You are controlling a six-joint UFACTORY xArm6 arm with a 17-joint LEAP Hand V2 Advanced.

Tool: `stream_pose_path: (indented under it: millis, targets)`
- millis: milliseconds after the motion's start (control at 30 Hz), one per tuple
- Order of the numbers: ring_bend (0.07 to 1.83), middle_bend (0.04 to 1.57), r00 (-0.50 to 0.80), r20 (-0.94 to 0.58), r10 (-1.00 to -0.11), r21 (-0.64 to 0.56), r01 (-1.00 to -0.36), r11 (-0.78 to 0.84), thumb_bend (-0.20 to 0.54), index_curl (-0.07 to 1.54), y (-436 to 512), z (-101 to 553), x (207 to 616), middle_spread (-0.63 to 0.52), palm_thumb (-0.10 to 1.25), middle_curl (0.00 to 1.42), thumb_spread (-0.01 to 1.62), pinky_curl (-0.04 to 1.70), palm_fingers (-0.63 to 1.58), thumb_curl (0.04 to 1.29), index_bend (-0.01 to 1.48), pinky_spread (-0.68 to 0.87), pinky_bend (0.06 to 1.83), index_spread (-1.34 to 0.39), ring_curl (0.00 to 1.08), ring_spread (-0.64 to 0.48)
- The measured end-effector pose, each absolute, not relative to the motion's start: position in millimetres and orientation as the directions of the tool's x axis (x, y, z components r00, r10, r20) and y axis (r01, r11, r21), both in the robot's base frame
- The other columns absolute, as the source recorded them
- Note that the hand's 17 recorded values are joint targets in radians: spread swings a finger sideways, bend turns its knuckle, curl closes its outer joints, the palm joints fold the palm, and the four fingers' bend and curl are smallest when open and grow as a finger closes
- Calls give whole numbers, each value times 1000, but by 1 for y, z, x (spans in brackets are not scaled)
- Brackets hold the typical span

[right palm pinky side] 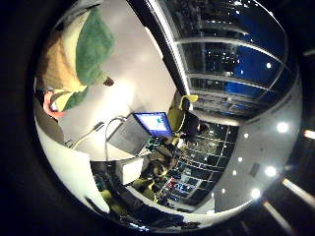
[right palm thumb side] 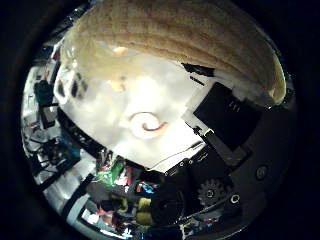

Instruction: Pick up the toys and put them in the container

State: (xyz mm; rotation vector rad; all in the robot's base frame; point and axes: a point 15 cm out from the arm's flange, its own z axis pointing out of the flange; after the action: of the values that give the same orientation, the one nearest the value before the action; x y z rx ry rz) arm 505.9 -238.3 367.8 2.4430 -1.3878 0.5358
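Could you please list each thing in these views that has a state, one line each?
Plush toy: close against the palm, off the table, apparently held.
Hand: black and geared parts beside the toy; finger pose cannot be told.
Laptop: open, screen lit.
Table: white, with the laptop on it.
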Motion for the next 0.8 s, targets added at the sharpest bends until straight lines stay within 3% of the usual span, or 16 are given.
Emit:
stream_pose_path:
  millis: [300, 667, 800]
  targets:
    - [986, 748, 616, 346, -708, -18, -750, -662, -19, 655, -41, 374, 471, -344, 1059, 725, 952, 509, 1018, 465, 422, -525, 1027, -500, 560, -342]
    - [978, 742, 749, 189, -635, -60, -637, -769, -20, 740, 186, 325, 425, -336, 1046, 780, 920, 542, 1013, 499, 376, -523, 1039, -519, 595, -341]
    - [974, 735, 764, 168, -623, -89, -618, -781, -20, 770, 235, 317, 434, -337, 1042, 797, 913, 552, 1011, 510, 358, -520, 1030, -527, 607, -343]
